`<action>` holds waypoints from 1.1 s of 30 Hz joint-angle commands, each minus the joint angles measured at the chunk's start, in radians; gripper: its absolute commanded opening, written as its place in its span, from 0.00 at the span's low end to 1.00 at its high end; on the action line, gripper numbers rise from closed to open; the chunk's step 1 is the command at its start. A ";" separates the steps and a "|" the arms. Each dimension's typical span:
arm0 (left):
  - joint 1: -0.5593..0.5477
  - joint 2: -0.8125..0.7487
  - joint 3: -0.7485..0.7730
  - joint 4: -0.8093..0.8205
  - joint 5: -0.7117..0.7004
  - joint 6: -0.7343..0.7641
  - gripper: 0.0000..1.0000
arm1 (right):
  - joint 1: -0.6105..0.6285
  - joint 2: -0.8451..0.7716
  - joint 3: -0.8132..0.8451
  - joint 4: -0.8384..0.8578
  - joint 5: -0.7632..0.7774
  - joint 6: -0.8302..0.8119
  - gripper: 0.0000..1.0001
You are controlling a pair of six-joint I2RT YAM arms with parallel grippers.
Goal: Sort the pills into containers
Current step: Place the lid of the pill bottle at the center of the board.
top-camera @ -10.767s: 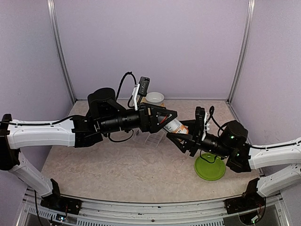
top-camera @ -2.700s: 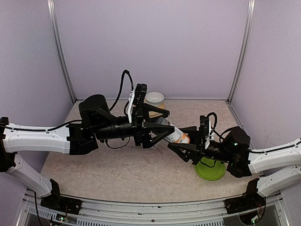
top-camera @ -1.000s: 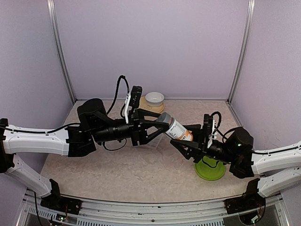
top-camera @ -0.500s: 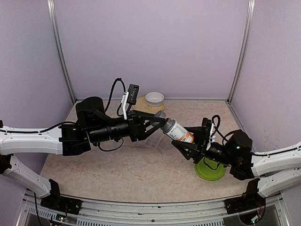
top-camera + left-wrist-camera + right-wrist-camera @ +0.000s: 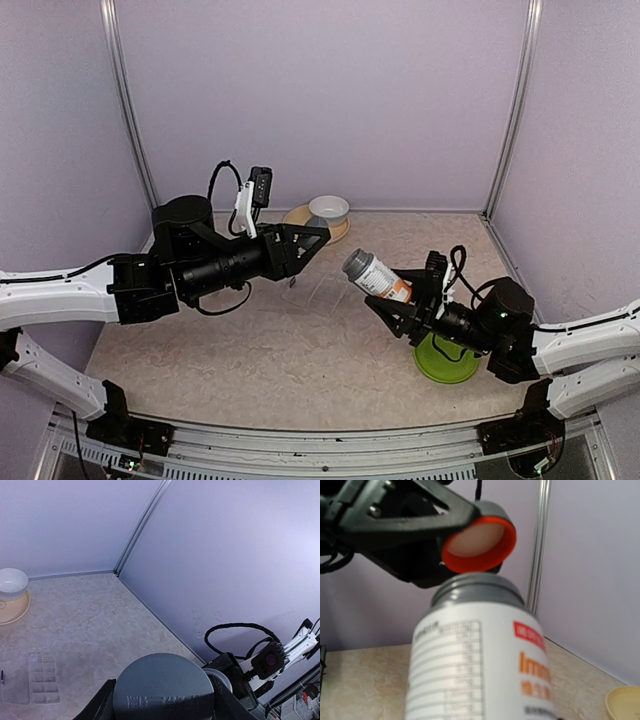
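Pill box (image 5: pixel 44 677): clear, flat, gridded into small compartments; lies on the desk (image 5: pixel 250 350), well apart from both hands.
Left hand (image 5: pixel 312 238): clamped on grey cap (image 5: pixel 479 537), orange inside.
Right hand (image 5: pixel 405 300): gripping tilted white bottle (image 5: pixel 375 277), uncapped.
Writing: orange "Imm…" on the label; rest blurred.

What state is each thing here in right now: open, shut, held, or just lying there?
Left gripper: shut on cap.
Right gripper: shut on bottle.
Cap: off the bottle.
Bottle: open, tilted.
Pill box: flat on table, untouched.
Bowl: upright on tan plate.
Green plate: flat on table.
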 commanded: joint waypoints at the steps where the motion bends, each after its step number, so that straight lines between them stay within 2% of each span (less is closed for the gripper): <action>1: 0.037 -0.015 -0.021 -0.063 -0.119 0.047 0.36 | -0.005 0.013 -0.012 0.049 0.022 -0.009 0.06; 10: 0.143 -0.005 -0.166 -0.076 -0.243 0.086 0.36 | -0.006 0.018 -0.018 0.058 0.021 0.000 0.06; 19: 0.167 0.049 -0.258 -0.080 -0.368 0.092 0.36 | -0.007 0.030 -0.016 0.061 0.020 0.003 0.06; 33: 0.188 0.173 -0.359 -0.041 -0.407 0.034 0.36 | -0.012 0.025 -0.040 0.085 0.028 0.008 0.07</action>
